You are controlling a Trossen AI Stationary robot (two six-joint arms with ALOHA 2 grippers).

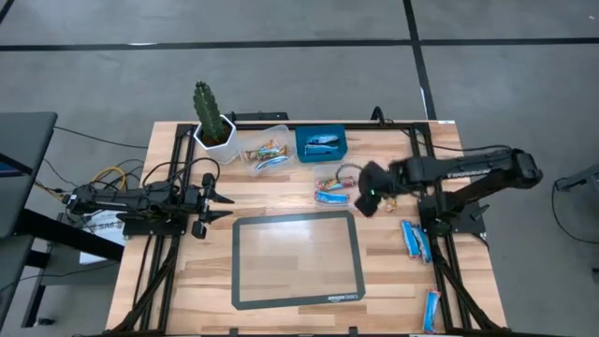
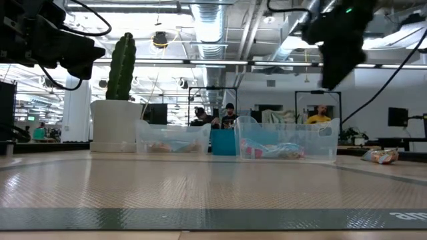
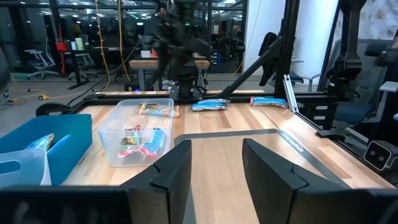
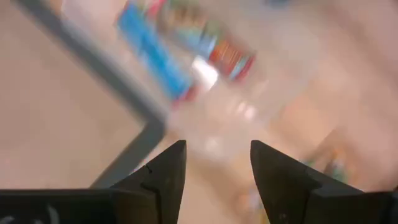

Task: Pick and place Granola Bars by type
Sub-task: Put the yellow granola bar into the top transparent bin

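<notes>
Your right gripper (image 1: 367, 198) is hovering open and empty beside the clear tub (image 1: 339, 183) near the table's back edge, bars (image 1: 331, 196) lying inside; descending blind, you're risking clipping its wall. Left gripper (image 1: 213, 205) is waiting, parted, at the left edge

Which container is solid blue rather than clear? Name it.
The blue bin, at the table's back edge; the tub beside it is clear plastic.

Overhead, table-level, 2 wrist cams; share mat (image 1: 297, 259).
</notes>
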